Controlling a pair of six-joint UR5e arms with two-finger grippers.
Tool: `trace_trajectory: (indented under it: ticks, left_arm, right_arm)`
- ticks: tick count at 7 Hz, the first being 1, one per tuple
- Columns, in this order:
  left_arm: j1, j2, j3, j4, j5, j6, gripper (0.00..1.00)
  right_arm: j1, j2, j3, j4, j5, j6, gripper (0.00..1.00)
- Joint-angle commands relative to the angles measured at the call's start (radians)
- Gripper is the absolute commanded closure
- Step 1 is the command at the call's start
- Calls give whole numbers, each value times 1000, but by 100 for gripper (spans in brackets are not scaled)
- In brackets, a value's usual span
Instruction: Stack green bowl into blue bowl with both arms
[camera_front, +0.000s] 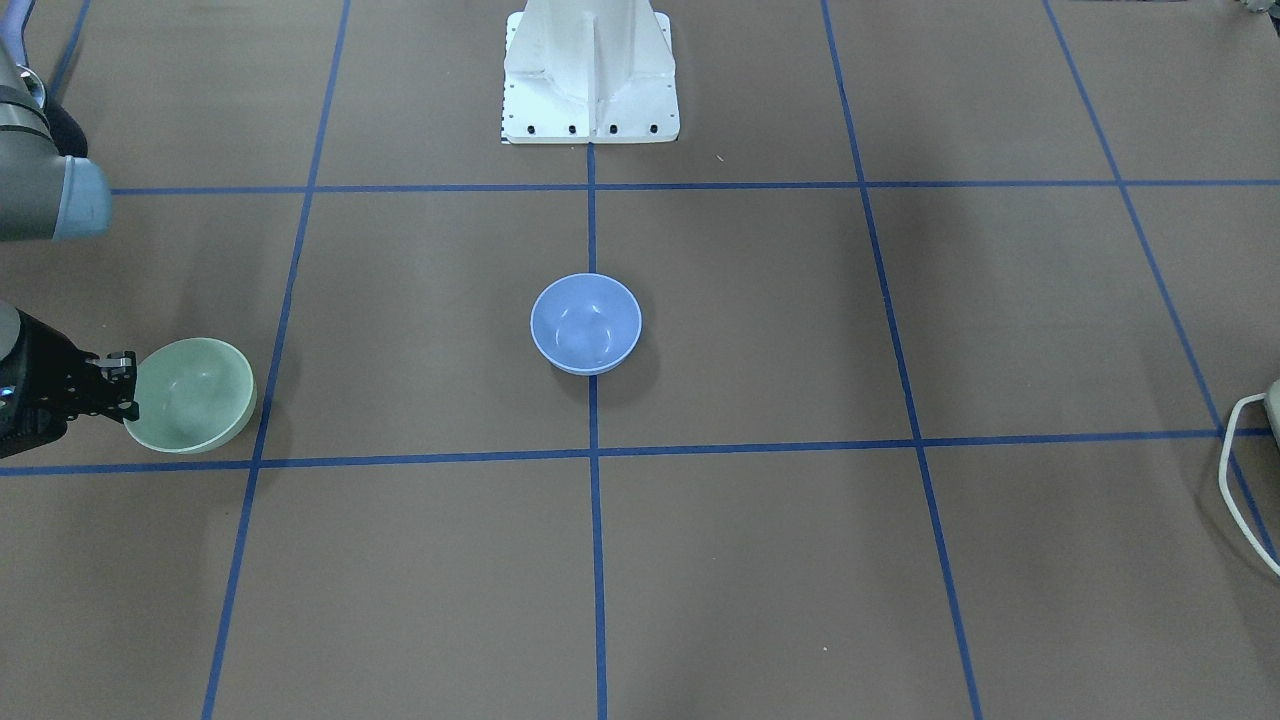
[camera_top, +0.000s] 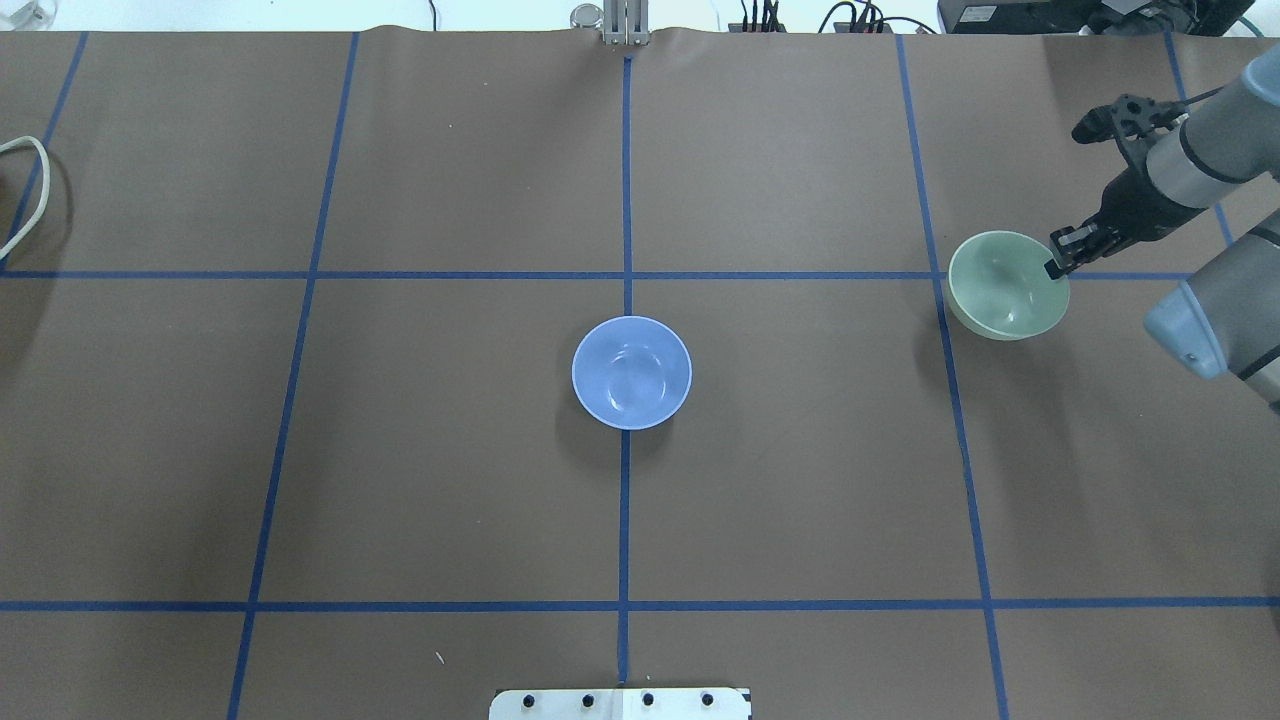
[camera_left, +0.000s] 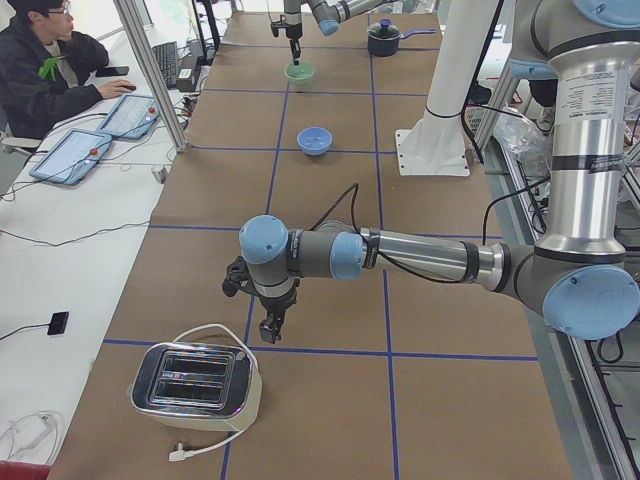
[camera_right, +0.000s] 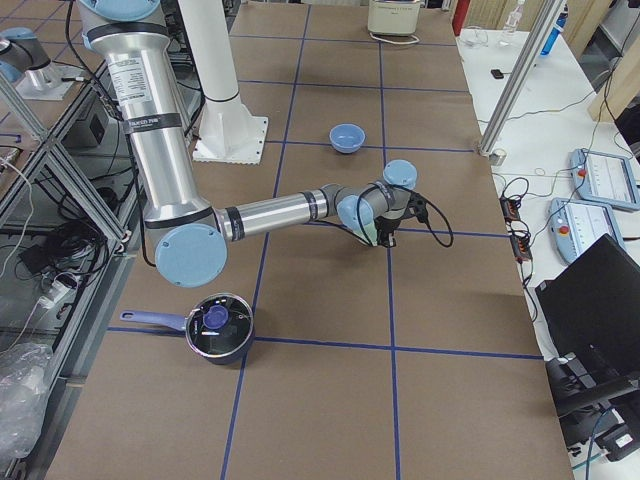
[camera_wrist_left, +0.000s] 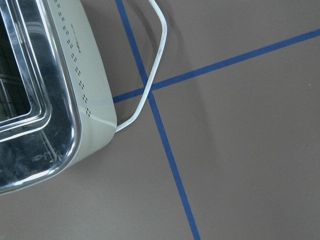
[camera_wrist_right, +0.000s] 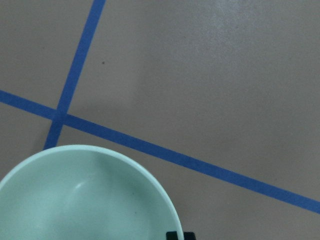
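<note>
The green bowl (camera_front: 195, 395) (camera_top: 1005, 290) sits near the table's right end, by a blue tape crossing. My right gripper (camera_front: 128, 385) (camera_top: 1055, 265) is shut on its outer rim; in the right wrist view the bowl (camera_wrist_right: 85, 200) fills the lower left and a black fingertip (camera_wrist_right: 179, 235) shows at its edge. I cannot tell whether the bowl is off the table. The blue bowl (camera_front: 585, 325) (camera_top: 631, 372) stands upright and empty on the centre tape line. My left gripper (camera_left: 268, 332) hangs above the table next to a toaster, far from both bowls; it is open.
A cream and chrome toaster (camera_left: 195, 385) (camera_wrist_left: 45, 90) with a white cable (camera_top: 30, 190) stands at the table's left end. A dark pot with a lid (camera_right: 215, 325) sits at the right end. The white base mount (camera_front: 590, 80) stands at the robot's side. An operator (camera_left: 45, 70) sits alongside.
</note>
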Motion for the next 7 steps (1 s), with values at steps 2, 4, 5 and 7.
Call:
trace_trajectory:
  ticks: [2,4,5,7]
  left_arm:
    - [-2,25,-9,-7,-4,-189,2]
    - [-2,34,-22,-13,-4,-190,2]
    - [0,34,-22,-13,-2,-190,2]
    - [0,34,-22,-13,-4,-192,2]
  right_arm:
    - [-31,93,121,1,49,372,100]
    - [-191,174,238,-11,-83,680,100]
    - [-292,237,241,-15,-193,807,100]
    - [-458,397,240,-211,-379,916,100]
